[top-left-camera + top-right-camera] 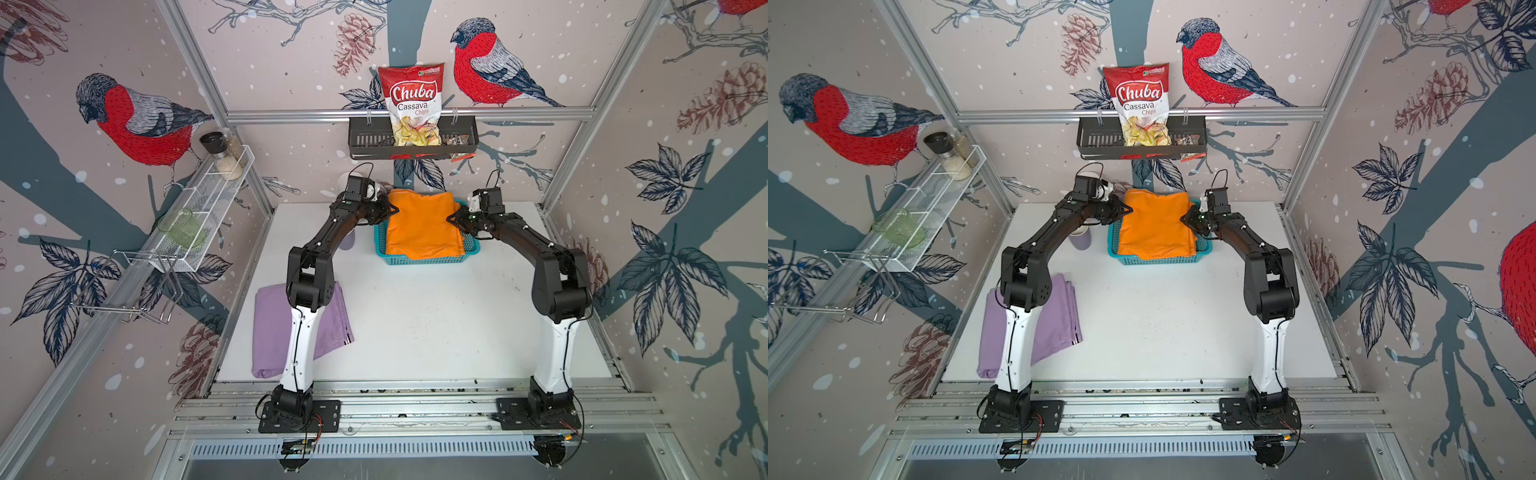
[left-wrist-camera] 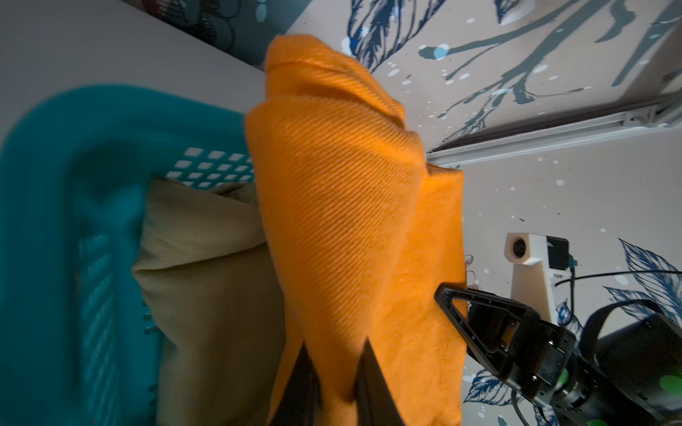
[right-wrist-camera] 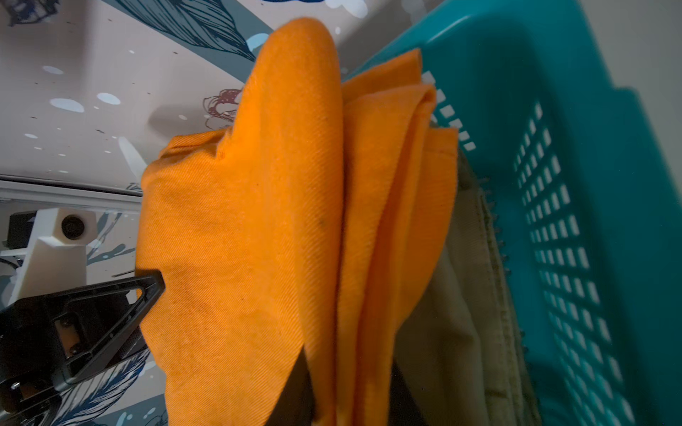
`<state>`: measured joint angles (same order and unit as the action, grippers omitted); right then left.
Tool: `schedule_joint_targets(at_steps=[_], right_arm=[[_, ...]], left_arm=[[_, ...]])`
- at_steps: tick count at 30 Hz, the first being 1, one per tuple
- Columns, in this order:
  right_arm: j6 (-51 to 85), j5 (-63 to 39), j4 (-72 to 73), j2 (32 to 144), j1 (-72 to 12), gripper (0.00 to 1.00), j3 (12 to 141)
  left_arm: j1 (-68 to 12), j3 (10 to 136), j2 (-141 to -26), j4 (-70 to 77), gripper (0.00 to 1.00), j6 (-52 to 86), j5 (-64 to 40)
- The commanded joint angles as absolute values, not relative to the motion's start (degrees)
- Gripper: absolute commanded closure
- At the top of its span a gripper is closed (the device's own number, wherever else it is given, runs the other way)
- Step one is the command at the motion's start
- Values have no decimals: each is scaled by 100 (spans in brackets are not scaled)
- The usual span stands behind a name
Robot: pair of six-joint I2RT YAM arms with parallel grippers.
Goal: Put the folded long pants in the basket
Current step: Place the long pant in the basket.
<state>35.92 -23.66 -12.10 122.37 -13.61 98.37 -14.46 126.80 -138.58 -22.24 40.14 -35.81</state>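
Top view, left gripper clamped on orange pants, right gripper clamped opposite, over basket.

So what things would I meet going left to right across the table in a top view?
lilac pants → left end effector → orange pants → right end effector

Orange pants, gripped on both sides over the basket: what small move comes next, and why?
Probably lower them slightly: the left gripper and right gripper pinch the orange pants at opposite edges, above the tan pants lying in the basket, so they look not yet settled.
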Motion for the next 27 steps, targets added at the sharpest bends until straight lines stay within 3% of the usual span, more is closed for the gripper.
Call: schedule_joint_targets(at_steps=[1, 8, 19, 22, 26, 27], right_arm=[[3220, -1927, -1554, 12507, -1373, 100, 10157], [2988, -1338, -2108, 12847, -1485, 100, 10355], [2979, -684, -2157, 12886, -1590, 100, 10090], [2840, -624, -2135, 12755, -1646, 89, 10213], [2704, -737, -2242, 12606, -1665, 73, 10588], [2672, -738, -2309, 12574, -1657, 70, 10713]], left_arm=[[-1413, 12858, -14024, -2242, 100, 3853, -3341], [-1505, 12287, -13957, -2343, 100, 3572, -2971], [-1791, 12400, -14045, -2935, 100, 2858, -1942], [-1791, 12550, -13985, -2920, 100, 2879, -1994], [-1788, 12821, -13837, -2870, 77, 2960, -2157], [-1780, 12918, -13802, -2872, 66, 3005, -2215]])
